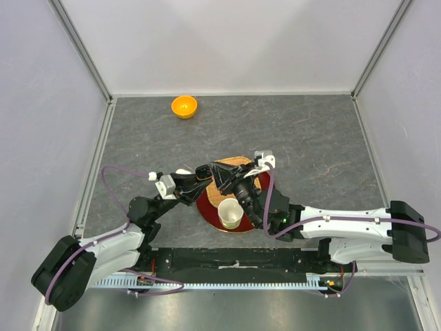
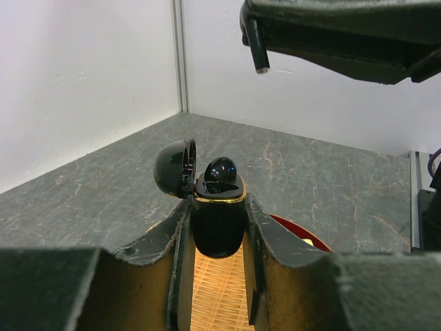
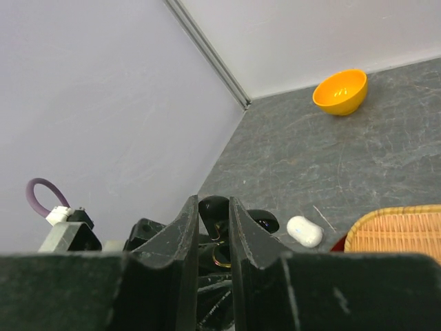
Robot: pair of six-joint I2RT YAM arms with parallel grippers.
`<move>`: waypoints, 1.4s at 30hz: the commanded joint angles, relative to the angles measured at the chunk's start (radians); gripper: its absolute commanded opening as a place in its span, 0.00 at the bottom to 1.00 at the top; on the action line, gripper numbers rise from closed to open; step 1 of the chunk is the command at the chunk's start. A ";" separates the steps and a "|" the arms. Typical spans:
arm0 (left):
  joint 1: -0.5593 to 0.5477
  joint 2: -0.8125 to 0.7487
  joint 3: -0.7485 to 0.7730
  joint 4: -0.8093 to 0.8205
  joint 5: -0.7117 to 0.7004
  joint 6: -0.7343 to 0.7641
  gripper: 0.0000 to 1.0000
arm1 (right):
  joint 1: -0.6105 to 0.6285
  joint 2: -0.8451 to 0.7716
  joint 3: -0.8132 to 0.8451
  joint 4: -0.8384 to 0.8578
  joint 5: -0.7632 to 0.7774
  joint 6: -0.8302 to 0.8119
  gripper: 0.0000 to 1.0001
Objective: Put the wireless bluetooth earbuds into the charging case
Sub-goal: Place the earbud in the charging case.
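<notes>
A glossy black charging case [image 2: 217, 227] with a gold rim is upright between my left gripper's fingers [image 2: 256, 227]; the left gripper [image 2: 217, 210] is shut on it above the woven mat. The case's lid [image 2: 173, 165] is swung open to the left. One black earbud [image 2: 220, 169] sits in the case's mouth, its rounded top sticking up. My right gripper [image 3: 214, 201] hangs above the case, with the stem of a second black earbud showing in the left wrist view. Its jaws are shut on this second earbud, held between the fingertips. In the top view both grippers meet over the plate [image 1: 207, 209].
A red plate with a woven mat [image 1: 238, 163] and a cream cup [image 1: 230, 214] sits in front of the arm bases. A white pill-shaped object [image 3: 304, 231] lies on the table beside the plate. An orange bowl [image 1: 184, 106] stands at the back left near the wall.
</notes>
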 commanded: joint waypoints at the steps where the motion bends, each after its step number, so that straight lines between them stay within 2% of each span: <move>1: -0.004 0.003 0.017 0.332 0.032 0.006 0.02 | 0.004 0.027 0.065 0.039 0.002 0.018 0.00; 11: -0.006 -0.015 0.018 0.338 0.035 -0.003 0.02 | 0.003 0.082 0.097 -0.045 0.011 0.087 0.00; 24: -0.007 -0.026 0.017 0.339 0.038 -0.009 0.02 | 0.004 0.139 0.103 -0.058 -0.004 0.132 0.00; 42: -0.007 -0.038 0.014 0.343 0.003 -0.008 0.02 | 0.003 0.145 0.109 -0.114 -0.026 0.175 0.00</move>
